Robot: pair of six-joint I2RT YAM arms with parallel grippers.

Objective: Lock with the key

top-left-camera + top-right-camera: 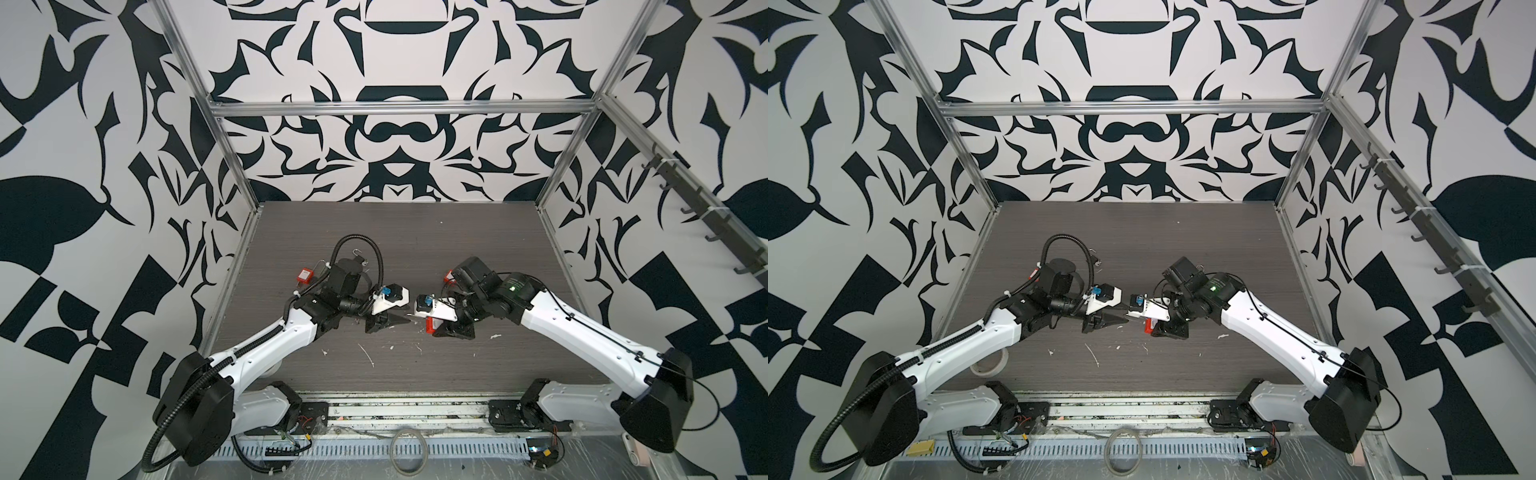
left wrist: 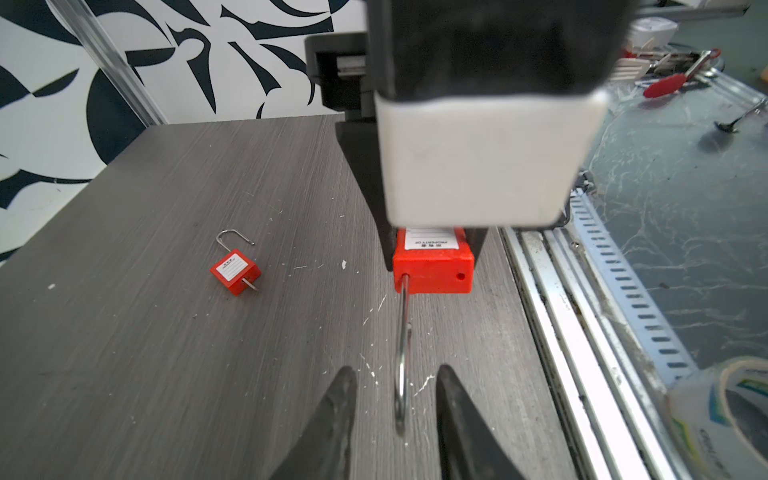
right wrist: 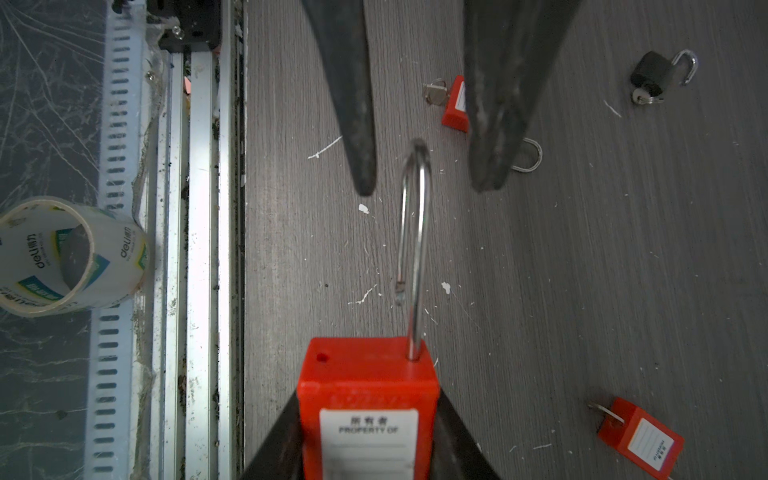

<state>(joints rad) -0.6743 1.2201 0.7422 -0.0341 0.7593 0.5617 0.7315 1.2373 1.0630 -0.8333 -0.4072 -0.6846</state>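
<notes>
My right gripper (image 3: 370, 397) is shut on the body of a red padlock (image 3: 368, 382), which it holds above the table in both top views (image 1: 431, 324) (image 1: 1148, 326). The steel shackle (image 3: 415, 232) is open, and its free end hangs outside the empty hole. My left gripper (image 2: 397, 370) is open around the shackle's bend (image 2: 401, 374), with a gap on each side. The keyhole end of the held padlock is hidden. A key (image 3: 434, 91) sticks out of another red padlock lying on the table.
Other padlocks lie on the table: a red one (image 2: 235, 270) with an open shackle, another red one (image 3: 640, 440), and a black one (image 3: 654, 72) with keys. A roll of tape (image 3: 70, 253) stands by the metal rail at the table's front edge.
</notes>
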